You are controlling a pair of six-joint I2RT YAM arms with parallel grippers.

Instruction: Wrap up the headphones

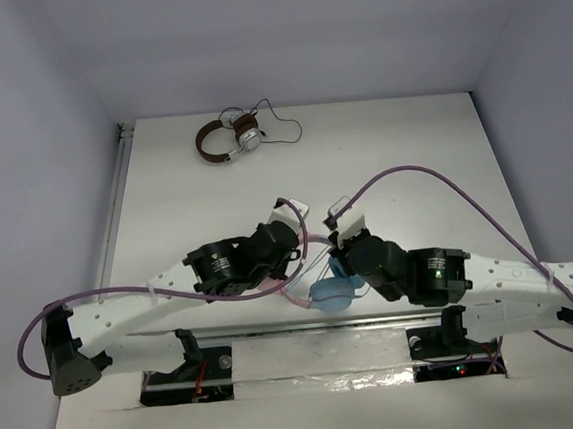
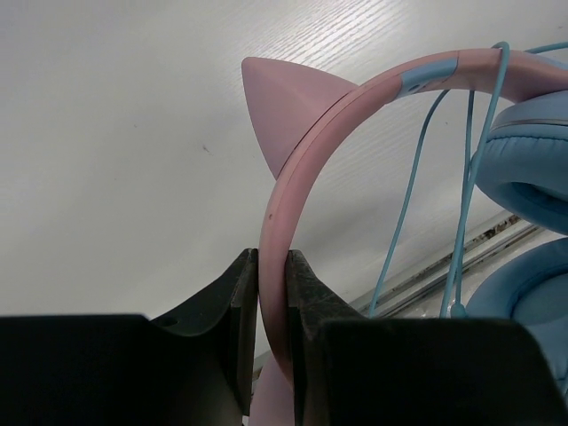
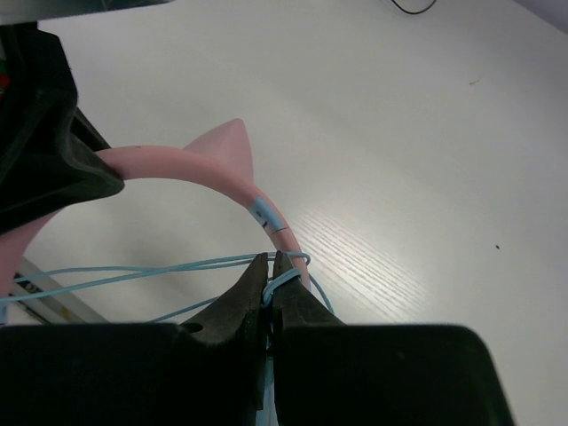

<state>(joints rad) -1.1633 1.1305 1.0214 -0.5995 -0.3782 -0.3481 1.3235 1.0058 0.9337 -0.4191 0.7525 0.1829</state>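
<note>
The headphones are held up between my two grippers near the table's front middle; a light blue ear cup (image 1: 334, 293) hangs below them. In the left wrist view my left gripper (image 2: 271, 257) is shut on the pink headband (image 2: 297, 169) just below a cat ear (image 2: 284, 106). The ear cups (image 2: 528, 169) and the thin blue cable (image 2: 404, 204) hang to its right. In the right wrist view my right gripper (image 3: 271, 259) is shut on the cable (image 3: 133, 273), right beside the headband (image 3: 204, 173). The cable loops round the headband there.
The brown-and-white headphones (image 1: 230, 139) with a black cable lie at the table's far edge. A metal rail (image 1: 306, 325) runs along the near edge, just below the ear cup. The purple arm cables (image 1: 444, 176) arc over both sides.
</note>
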